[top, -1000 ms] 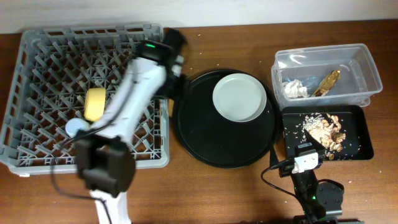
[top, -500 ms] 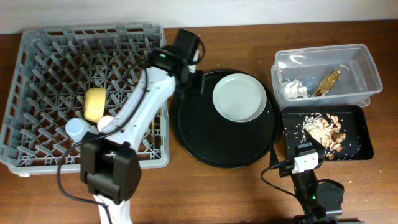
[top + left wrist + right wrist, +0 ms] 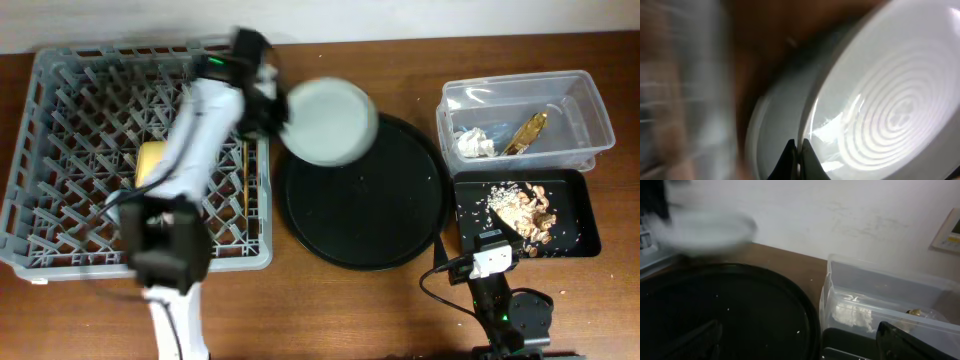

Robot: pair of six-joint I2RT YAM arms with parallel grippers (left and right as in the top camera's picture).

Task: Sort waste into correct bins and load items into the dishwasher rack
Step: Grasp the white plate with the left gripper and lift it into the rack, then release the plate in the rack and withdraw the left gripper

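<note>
Presently one plate [image 3: 330,122] in left gripper [image 3: 798,155]; tub [image 3: 598,110] holds one tissue [image 3: 476,142], one wrapper [image 3: 527,132].

A brown wooden table [image 3: 400,300] carries everything. At its left stands a large square grey plastic crate with upright pegs [image 3: 60,262], reaching almost from the far edge to the near one. Just right of it, around the middle, lies a large round black tray [image 3: 360,215] (its rim is just beside the crate's right wall). At the far right sits a clear rectangular plastic tub [image 3: 520,82], and nearer, just beside it, a shallow black rectangular tray [image 3: 575,190].
</note>
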